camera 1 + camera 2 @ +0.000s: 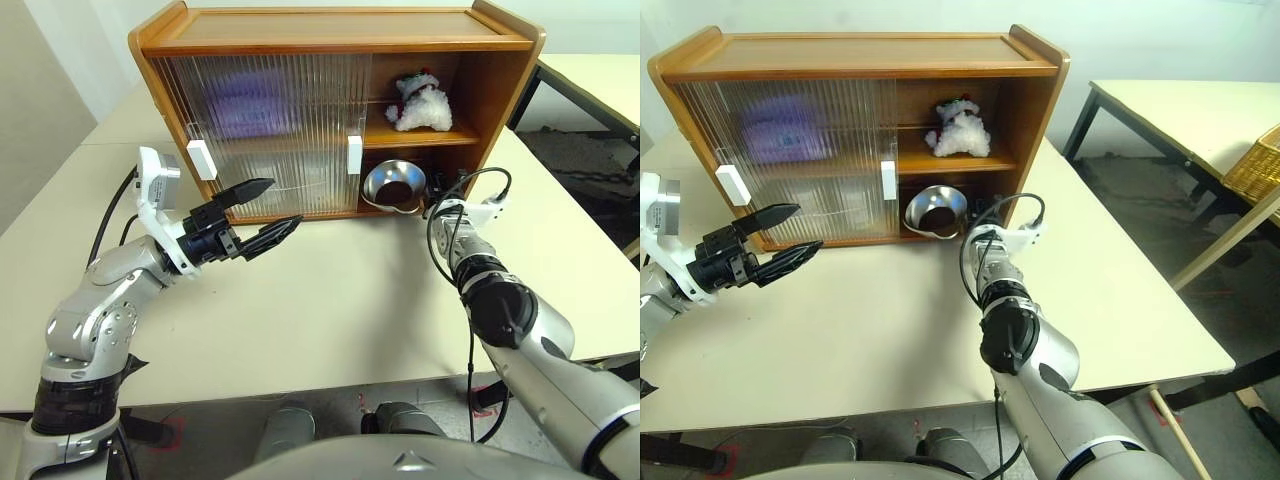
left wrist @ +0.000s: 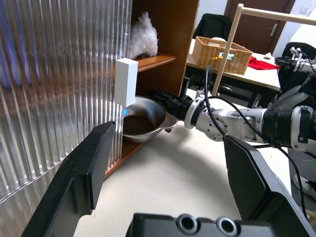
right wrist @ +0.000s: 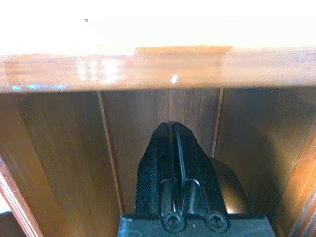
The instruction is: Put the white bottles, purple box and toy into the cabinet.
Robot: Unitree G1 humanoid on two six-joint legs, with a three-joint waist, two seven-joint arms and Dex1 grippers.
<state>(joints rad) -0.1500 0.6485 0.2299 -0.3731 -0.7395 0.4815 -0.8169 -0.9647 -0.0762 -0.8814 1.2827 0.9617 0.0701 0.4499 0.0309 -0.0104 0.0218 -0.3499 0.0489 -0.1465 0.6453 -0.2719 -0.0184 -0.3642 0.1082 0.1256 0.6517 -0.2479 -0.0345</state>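
Toy (image 1: 422, 102) sits on the cabinet's (image 1: 340, 30) top shelf, above a shiny bowl (image 1: 392, 185). Purple box (image 1: 243, 105) shows blurry behind the ribbed door. Right fingers (image 3: 171, 133) are pressed together inside the bottom shelf. Left fingers (image 1: 262, 211) are spread wide over the bench (image 1: 330, 300).

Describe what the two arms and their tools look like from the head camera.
Both arms are silver-grey metal with black joint sections. The left tool has two black tapered fingers on a black base, with a white bracket and grey camera block behind it. The right arm has a black ribbed wrist, a white bracket and looping black cables near its tool, also black.
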